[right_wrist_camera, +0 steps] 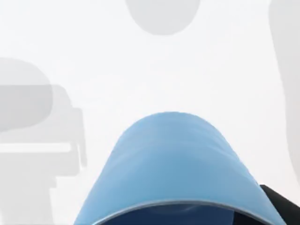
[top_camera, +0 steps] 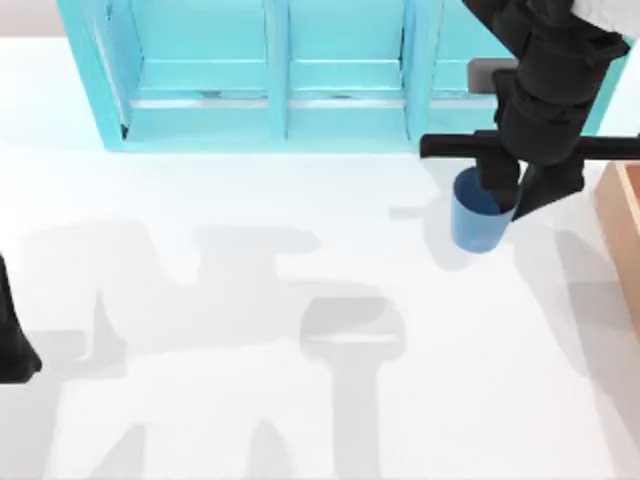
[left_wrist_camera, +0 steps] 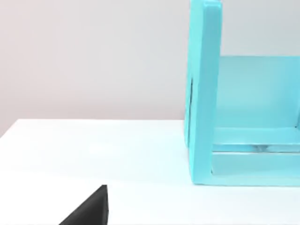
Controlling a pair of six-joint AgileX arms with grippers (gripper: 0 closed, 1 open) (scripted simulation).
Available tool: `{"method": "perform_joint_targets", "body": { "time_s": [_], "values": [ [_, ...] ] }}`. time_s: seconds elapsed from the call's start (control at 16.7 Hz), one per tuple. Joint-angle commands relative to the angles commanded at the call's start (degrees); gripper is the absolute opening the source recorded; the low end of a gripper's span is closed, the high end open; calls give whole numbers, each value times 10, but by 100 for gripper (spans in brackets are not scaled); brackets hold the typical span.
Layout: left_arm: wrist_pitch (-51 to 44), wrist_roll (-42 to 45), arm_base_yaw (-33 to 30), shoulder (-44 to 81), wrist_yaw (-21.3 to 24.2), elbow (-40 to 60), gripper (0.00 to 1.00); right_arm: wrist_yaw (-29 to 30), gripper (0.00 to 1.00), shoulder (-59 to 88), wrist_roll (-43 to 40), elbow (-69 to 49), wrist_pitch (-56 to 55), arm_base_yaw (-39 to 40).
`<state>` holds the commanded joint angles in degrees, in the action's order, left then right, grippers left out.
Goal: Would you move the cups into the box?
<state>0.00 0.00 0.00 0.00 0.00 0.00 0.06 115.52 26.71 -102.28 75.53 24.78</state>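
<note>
A plain blue tapered cup (top_camera: 476, 225) hangs a little above the white table at the right, just in front of the shelf unit, and casts a shadow below it. My right gripper (top_camera: 512, 195) is shut on its rim from above. In the right wrist view the blue cup (right_wrist_camera: 173, 159) is very close, with a black finger (right_wrist_camera: 281, 206) at its side. The tan box (top_camera: 622, 230) shows its rim at the table's right edge, right of the cup. My left gripper (top_camera: 10, 350) rests at the far left edge.
A big turquoise shelf unit (top_camera: 270, 80) stands along the back of the table; its side wall (left_wrist_camera: 206, 93) is also in the left wrist view. The white tabletop (top_camera: 300, 400) stretches across the middle and front, crossed by arm shadows.
</note>
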Motion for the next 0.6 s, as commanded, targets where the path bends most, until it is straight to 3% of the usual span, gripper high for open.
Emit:
{"method": "perform_joint_targets", "body": {
  "time_s": [0.24, 0.6],
  "values": [
    [0, 0, 0, 0, 0, 0, 100, -7, 0, -16, -71, 10, 13, -108],
    [0, 0, 0, 0, 0, 0, 100, -8, 0, -59, -287, 43, 39, -314]
  ]
}}
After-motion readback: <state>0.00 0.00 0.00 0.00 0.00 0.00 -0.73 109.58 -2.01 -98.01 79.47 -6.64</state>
